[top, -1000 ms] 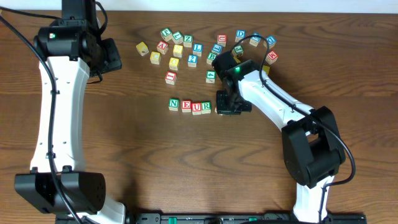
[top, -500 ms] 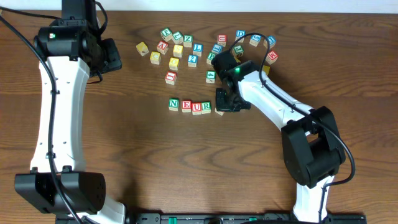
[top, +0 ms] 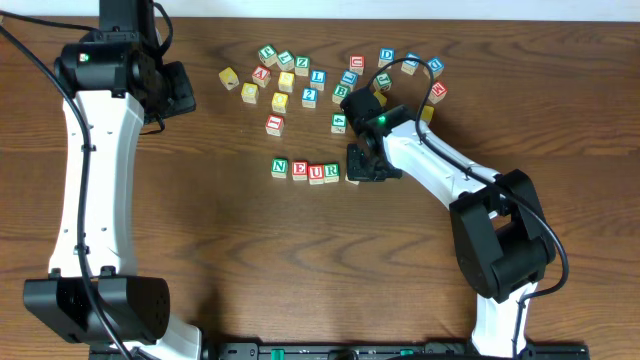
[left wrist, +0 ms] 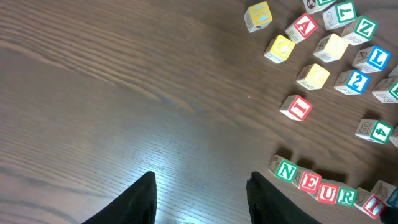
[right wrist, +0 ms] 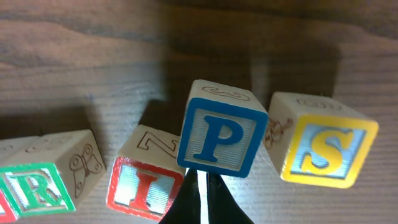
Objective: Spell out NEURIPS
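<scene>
- Fingers of the right gripper (right wrist: 200,198) are pressed together with nothing between them and point straight at cube P (right wrist: 221,138), blue letter in a blue frame, which stands directly ahead of the tips. Whether they touch its lower edge cannot be told.
- P sits in the gap between cube I (right wrist: 138,182) on its left and cube S (right wrist: 323,149) on its right, as the wrist camera sees it. It overlaps a corner of each and looks tipped or raised rather than flat on the tabletop (right wrist: 74,74); which of the two cannot be made out.
- The word's line runs left to right across the overhead view. Cube N (top: 279,167), cube E (top: 299,171), cube U (top: 317,173) and cube R (top: 331,171) stand side by side, and the right arm (top: 430,165) covers most of the line's right end, where I, P and S lie.
- Judged from that, the coming nudge should travel along the gripper's own pointing direction, seating P square in the slot without spreading I and S.
- The right arm is by far the nearer. The left gripper (left wrist: 200,179) hangs over bare wood with its fingers apart and empty, well apart from the row, which shows at the lower right of its camera.
- Spare cubes (top: 300,78) lie scattered beyond the line.
</scene>
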You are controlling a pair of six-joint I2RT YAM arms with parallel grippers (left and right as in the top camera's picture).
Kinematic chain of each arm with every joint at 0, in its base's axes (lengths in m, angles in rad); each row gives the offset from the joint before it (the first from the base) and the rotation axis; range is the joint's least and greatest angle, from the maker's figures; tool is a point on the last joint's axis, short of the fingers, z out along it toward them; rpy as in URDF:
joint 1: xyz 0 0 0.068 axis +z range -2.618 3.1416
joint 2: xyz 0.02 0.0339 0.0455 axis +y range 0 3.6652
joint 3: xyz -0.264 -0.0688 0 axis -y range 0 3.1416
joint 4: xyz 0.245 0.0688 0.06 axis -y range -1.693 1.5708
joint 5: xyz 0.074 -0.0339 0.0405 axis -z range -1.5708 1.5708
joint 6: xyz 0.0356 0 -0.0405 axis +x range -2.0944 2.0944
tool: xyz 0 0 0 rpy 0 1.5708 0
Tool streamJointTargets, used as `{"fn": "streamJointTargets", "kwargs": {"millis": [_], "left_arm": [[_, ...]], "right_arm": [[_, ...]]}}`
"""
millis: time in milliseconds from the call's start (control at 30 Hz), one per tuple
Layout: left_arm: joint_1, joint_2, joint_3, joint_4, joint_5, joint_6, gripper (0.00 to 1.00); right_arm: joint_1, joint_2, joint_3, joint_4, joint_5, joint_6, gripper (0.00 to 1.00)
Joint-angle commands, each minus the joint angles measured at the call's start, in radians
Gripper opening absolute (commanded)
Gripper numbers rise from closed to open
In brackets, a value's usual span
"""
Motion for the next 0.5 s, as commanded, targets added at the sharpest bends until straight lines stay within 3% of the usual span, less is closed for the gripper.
{"fn": "streamJointTargets", "kwargs": {"millis": [0,467], "left_arm": [[0.004,0.012,-0.004,-0.004,-0.002,0.009,0.46],[0.004,0.012,-0.004,-0.004,-0.002,0.009,0.46]], "right_arm": [[0.007,-0.002,-0.013,0.008,0.008,0.012,0.01],[0.034,-0.002,-0.018,0.064,-0.037,0.013,0.01]]}}
